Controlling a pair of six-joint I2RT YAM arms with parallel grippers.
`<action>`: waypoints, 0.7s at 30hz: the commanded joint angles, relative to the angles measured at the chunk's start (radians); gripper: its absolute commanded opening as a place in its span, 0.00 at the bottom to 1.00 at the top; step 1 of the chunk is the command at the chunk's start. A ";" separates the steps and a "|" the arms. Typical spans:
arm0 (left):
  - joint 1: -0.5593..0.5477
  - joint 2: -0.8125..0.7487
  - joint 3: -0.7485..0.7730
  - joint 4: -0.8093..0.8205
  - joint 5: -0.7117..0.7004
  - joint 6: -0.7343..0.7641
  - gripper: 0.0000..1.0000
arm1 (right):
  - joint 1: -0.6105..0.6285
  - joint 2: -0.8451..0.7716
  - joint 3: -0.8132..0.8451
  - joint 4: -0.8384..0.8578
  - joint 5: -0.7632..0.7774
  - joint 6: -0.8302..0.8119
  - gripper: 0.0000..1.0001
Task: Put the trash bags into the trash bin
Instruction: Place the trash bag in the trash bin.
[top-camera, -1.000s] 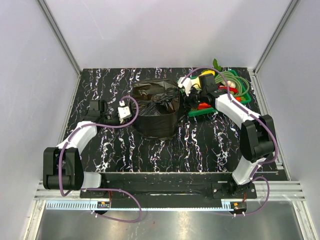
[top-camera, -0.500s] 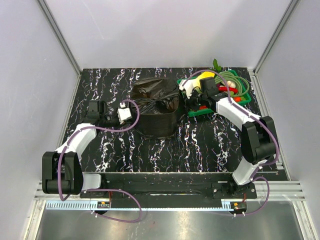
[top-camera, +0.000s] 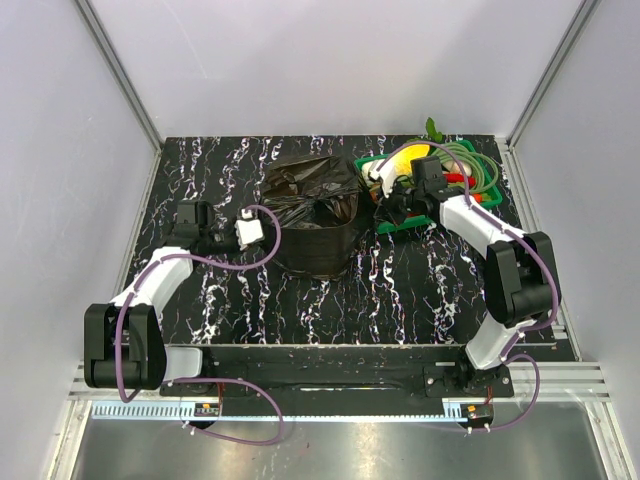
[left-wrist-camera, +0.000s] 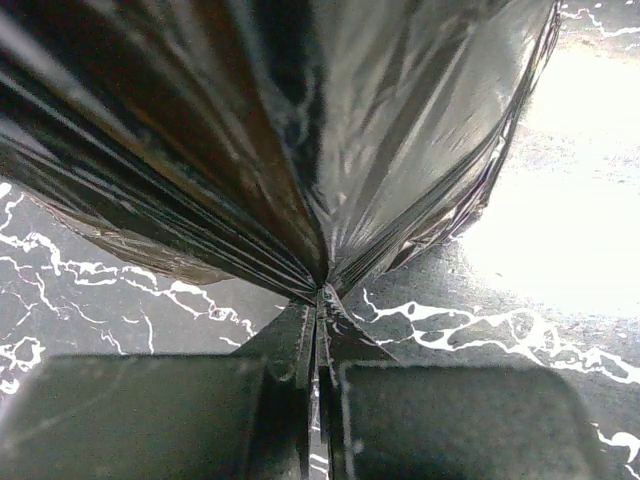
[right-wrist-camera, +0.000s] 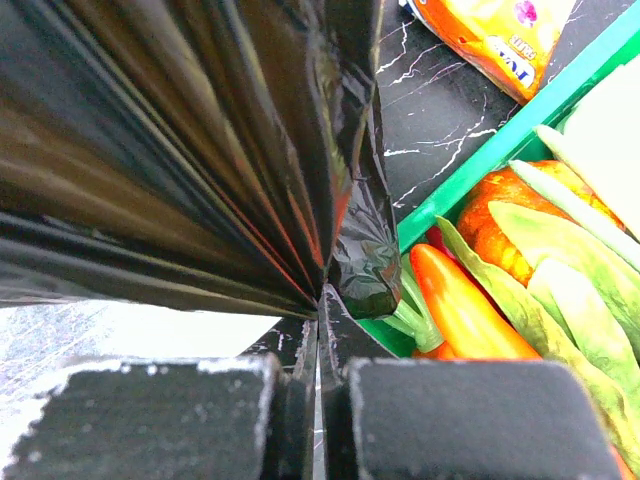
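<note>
A glossy black trash bag (top-camera: 312, 215) is draped over a tall upright form in the middle of the table. The trash bin's own surface is hidden under the bag. My left gripper (top-camera: 272, 231) is shut on the bag's left edge; in the left wrist view the film (left-wrist-camera: 300, 130) fans out taut from the closed fingertips of that gripper (left-wrist-camera: 320, 298). My right gripper (top-camera: 368, 197) is shut on the bag's right edge. The right wrist view shows pleated film (right-wrist-camera: 180, 150) running out of that closed gripper (right-wrist-camera: 322, 300).
A green tray (top-camera: 392, 224) of vegetables stands just right of the bag, under my right wrist, with its rim (right-wrist-camera: 480, 155) and an orange pepper (right-wrist-camera: 460, 310) close to the fingers. An orange snack wrapper (right-wrist-camera: 500, 35) lies beyond the tray. White walls enclose the table.
My right gripper has shifted slightly outward while keeping hold of the bag. The bag's top has settled lower and drawn tighter.
</note>
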 joint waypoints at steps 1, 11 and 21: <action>0.013 -0.003 -0.018 -0.060 -0.090 0.111 0.00 | -0.038 0.022 -0.016 -0.052 0.060 0.008 0.00; 0.013 0.012 -0.051 -0.040 -0.179 0.192 0.00 | -0.038 0.055 -0.013 -0.050 0.113 0.034 0.00; 0.013 0.035 -0.122 0.044 -0.245 0.226 0.00 | -0.038 0.062 -0.034 -0.033 0.156 0.054 0.00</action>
